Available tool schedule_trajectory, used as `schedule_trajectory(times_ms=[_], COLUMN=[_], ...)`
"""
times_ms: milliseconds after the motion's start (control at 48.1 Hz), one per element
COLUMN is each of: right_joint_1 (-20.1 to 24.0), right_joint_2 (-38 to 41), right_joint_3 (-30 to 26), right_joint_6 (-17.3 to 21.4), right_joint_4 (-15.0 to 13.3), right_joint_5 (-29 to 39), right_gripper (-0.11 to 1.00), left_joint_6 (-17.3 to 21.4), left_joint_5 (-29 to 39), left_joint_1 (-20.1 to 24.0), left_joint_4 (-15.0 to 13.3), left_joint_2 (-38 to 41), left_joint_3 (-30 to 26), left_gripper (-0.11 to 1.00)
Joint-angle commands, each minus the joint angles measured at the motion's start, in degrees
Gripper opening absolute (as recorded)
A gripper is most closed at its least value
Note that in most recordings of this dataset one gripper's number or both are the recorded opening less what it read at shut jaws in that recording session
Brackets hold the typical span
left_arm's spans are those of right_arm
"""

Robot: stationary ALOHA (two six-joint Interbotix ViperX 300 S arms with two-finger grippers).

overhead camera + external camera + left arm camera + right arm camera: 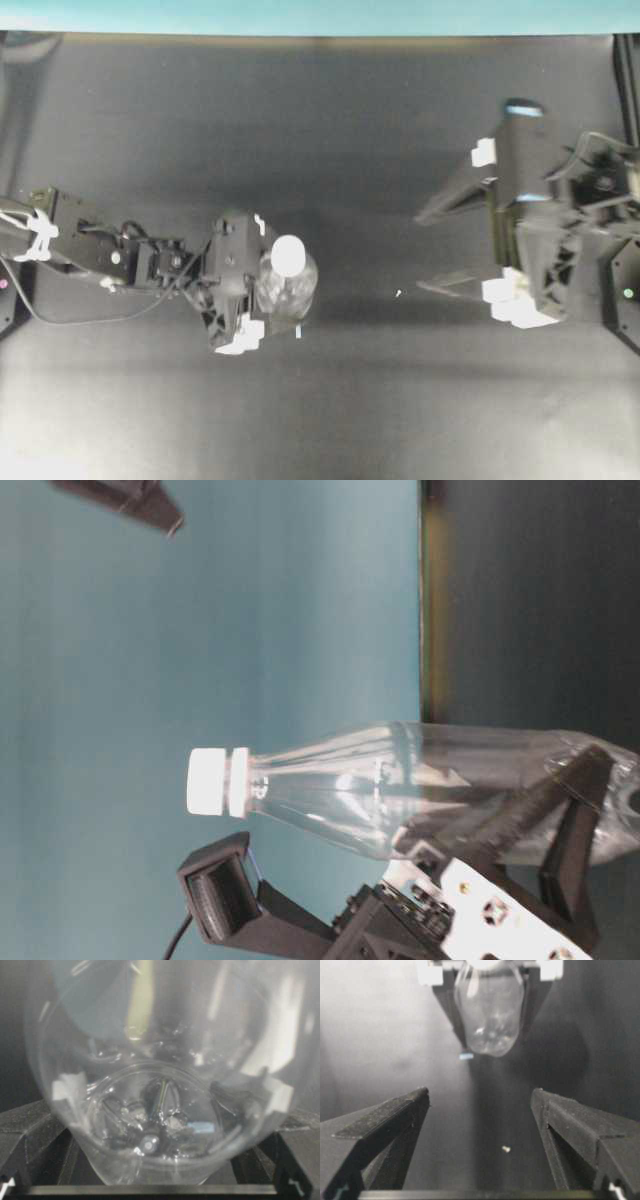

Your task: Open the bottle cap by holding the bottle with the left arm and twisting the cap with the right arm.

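Bottle (pixel 290 285) upright on the worktop (pixel 300 120) between the spread left claw (pixel 262 280), not yet squeezed; right claw (pixel 450 250) wide open, well apart. Clamp the body firmly first, then bring the right squarely over the bottle cap (pixel 288 254)

The left arm (pixel 150 265) is thin and black, with loose black cables and a white zip tie (pixel 38 235) near its back end. The right arm (pixel 560 215) is chunkier (a big black block shape). Both have black fingers (pixel 385 1125) with white pads (pixel 510 300) at the base.
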Motion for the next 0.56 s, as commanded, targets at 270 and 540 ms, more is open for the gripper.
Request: schedule_trajectory(times_ms=[270, 540], right_joint_1=[-0.4, -0.4], right_joint_2=[-9.1, -14.2], right_joint_3=[7.6, 12.8], right_joint_6=[1.7, 1.6], right_joint_4=[-0.1, -0.1], right_joint_5=[-8.4, -12.9], right_gripper=[0.8, 0.8], left_joint_6=[0.1, -0.3], left_joint_5=[-0.2, 0.0], left_joint_1=[0.4, 0.4], left_joint_4=[0.2, 0.2], left_joint_2=[-0.9, -0.8], left_joint_3=[-1.7, -1.8], left_gripper=[1.0, 1.0])
